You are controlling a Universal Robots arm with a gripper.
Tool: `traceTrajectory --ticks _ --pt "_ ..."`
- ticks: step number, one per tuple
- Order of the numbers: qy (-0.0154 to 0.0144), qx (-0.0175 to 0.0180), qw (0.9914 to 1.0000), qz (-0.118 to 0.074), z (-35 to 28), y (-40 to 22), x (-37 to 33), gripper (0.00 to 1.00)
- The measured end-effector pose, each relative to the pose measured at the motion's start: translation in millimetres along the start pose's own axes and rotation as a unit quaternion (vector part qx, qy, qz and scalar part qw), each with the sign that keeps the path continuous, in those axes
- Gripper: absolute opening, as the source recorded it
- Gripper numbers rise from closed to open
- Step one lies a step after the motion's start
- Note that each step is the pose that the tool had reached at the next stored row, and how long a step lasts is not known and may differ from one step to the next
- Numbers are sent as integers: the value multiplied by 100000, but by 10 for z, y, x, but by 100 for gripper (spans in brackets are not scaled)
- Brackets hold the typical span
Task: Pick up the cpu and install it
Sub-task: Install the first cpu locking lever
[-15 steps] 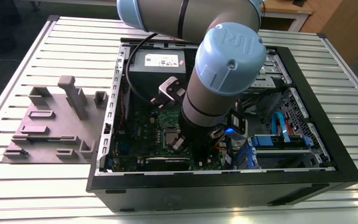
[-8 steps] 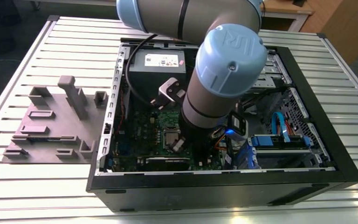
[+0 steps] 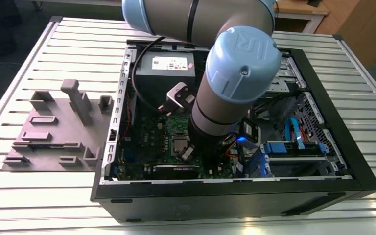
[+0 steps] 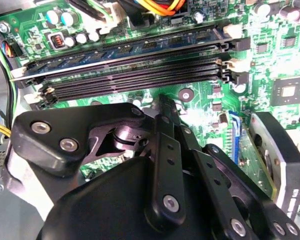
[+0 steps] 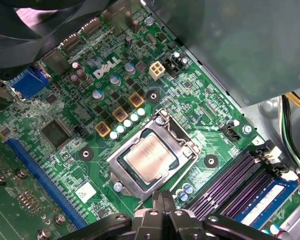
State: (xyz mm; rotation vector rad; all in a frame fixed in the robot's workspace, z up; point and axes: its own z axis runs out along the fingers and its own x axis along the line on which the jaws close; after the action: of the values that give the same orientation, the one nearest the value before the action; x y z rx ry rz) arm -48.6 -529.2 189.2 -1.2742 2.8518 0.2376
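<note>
The cpu (image 5: pixel 151 159), a small square chip with a silvery top, lies flat inside the dark socket frame (image 5: pixel 121 175) of the green board (image 5: pixel 50 165). My gripper (image 5: pixel 160 196) hovers just beside the socket's edge, its two fingers pressed together with nothing between them. In the second wrist view the gripper (image 4: pixel 165 102) points at the board near the memory slots (image 4: pixel 135 67). In the exterior view the arm (image 3: pixel 230 83) reaches down into the open computer case (image 3: pixel 332 161), and the socket (image 3: pixel 177 145) shows next to its wrist.
A grey power box (image 3: pixel 165 66) sits at the far end of the case. Blue cables and a drive (image 3: pixel 293 147) fill the exterior view's right side. A grey fixture block (image 3: pixel 51 127) lies on the slatted table (image 3: pixel 18 205) at the exterior view's left.
</note>
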Motion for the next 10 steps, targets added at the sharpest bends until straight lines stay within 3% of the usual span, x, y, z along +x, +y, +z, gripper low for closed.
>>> traceTrajectory --ticks 10 --pt "-83 -62 100000 -8 -2 -20 22 10"
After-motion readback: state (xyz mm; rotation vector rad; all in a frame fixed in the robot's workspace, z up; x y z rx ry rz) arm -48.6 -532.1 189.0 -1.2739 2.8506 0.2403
